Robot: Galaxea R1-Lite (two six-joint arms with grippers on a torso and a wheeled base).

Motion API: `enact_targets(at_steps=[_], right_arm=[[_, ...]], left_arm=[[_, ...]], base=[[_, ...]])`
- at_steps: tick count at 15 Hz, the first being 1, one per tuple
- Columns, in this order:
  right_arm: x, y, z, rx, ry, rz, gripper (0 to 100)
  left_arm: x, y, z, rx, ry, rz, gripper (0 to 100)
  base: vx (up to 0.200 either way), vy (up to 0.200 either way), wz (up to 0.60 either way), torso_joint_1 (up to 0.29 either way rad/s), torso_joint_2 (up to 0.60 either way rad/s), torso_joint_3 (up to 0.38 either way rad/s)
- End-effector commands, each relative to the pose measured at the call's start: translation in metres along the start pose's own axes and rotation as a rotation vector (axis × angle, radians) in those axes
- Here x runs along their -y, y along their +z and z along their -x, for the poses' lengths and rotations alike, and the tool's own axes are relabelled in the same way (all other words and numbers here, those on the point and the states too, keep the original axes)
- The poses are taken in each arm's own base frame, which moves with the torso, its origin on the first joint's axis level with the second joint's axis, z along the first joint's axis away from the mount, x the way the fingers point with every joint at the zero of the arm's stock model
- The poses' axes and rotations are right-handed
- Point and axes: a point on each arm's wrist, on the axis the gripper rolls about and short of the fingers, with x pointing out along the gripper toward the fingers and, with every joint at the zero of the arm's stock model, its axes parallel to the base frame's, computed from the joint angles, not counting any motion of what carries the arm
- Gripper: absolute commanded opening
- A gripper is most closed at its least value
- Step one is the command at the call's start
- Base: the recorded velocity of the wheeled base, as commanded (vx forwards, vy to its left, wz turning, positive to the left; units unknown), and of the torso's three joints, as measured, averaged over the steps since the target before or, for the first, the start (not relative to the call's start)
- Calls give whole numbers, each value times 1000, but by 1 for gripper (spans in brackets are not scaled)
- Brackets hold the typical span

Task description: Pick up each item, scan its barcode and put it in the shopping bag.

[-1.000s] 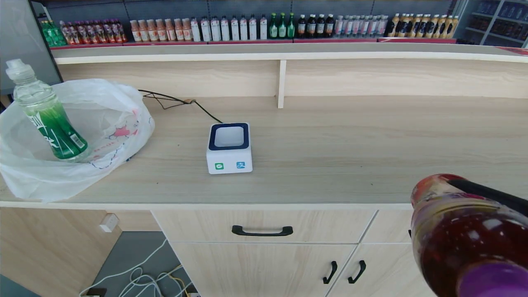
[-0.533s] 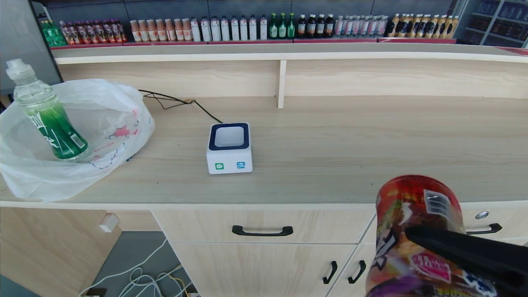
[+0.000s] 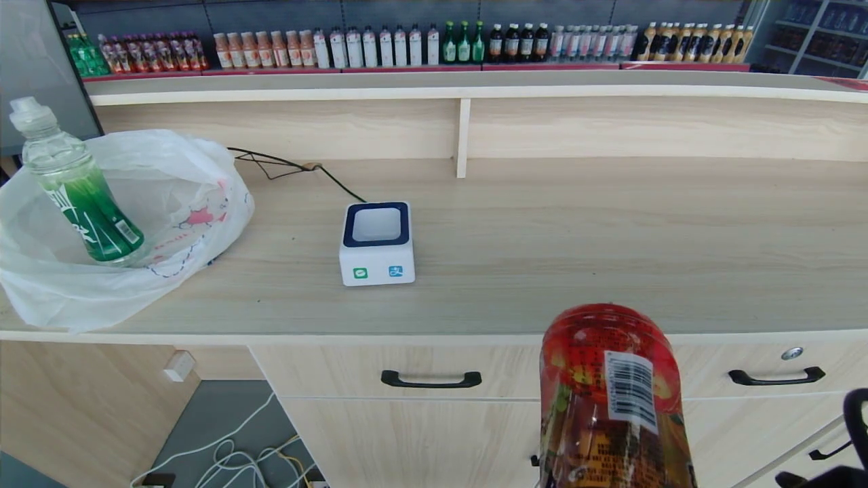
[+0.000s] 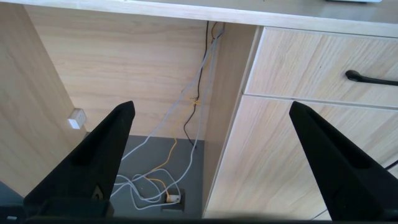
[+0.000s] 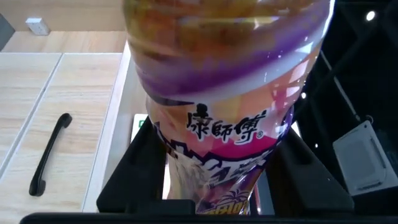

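A drink bottle [image 3: 610,400] with a red base and colourful label hangs in front of the counter's front edge, its barcode facing up toward the head camera. My right gripper [image 5: 221,177] is shut on the bottle [image 5: 227,74], one black finger on each side of the label. The white scanner [image 3: 377,244] with a dark-rimmed window sits on the counter, left of and beyond the bottle. The translucent shopping bag [image 3: 196,196] lies at the counter's left end, with a green-labelled bottle [image 3: 85,203] standing tilted in it. My left gripper [image 4: 211,162] is open below counter height, facing the cabinet side.
The wooden counter [image 3: 576,230] has a raised back wall with a vertical divider [image 3: 462,135]. A black cable [image 3: 285,166] runs from the scanner to the back. Drawers with black handles [image 3: 430,379] sit under the counter. Loose cables [image 4: 168,186] lie on the floor.
The right gripper has carried the bottle leftward along the counter's front edge and turned it, so the barcode now faces the head camera. Bag, scanner and green bottle have not moved.
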Motion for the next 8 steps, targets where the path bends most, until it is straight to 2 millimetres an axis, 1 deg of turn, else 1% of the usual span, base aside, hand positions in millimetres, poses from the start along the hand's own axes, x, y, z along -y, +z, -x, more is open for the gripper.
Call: enact_targets(at_steps=[1,4,8], right_arm=[[-2,0,-2,3,8,8,0],[4,-1,-6,-2,-11,31,0],[2,-1,-9,4,-4,73,0]], left_arm=[[0,0,0,0,0,1,100],[0,0,0,0,0,1,100],[0,0,0,0,0,1,100]], base=[[0,0,0,0,0,0],[0,0,0,0,0,0],[0,0,0,0,0,0]])
